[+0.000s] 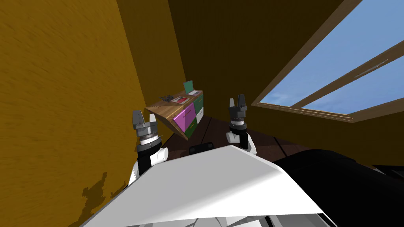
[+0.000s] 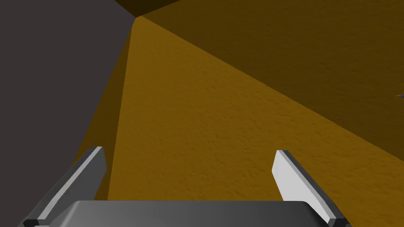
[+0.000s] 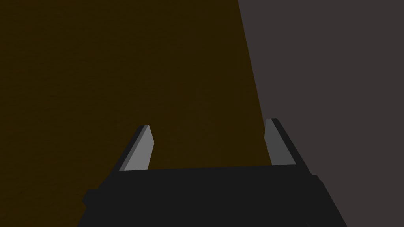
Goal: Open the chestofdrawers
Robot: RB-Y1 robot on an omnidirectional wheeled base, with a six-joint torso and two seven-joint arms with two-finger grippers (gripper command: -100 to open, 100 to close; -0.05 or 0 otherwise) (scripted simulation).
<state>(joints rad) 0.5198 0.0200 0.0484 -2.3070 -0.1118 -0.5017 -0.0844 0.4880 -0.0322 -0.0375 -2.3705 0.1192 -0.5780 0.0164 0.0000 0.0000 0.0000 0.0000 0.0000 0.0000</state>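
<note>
The chest of drawers (image 1: 179, 114) stands far off against the ochre wall, with a wooden top and drawer fronts in pink, green and white, all looking flush. On its top lie a red book, a dark small object and an open laptop with a green screen. My left gripper (image 1: 144, 117) is raised in front of my chest, open, well short of the chest of drawers. My right gripper (image 1: 237, 100) is raised to the right of it, also open. Both wrist views show open fingers (image 2: 290, 173) (image 3: 140, 151) with nothing between them.
An ochre wall (image 1: 59, 98) runs close along my left side. A large window (image 1: 347, 71) fills the upper right. Dark wooden floor (image 1: 221, 132) leads toward the chest of drawers. A black bulky shape (image 1: 335, 173) lies at the lower right.
</note>
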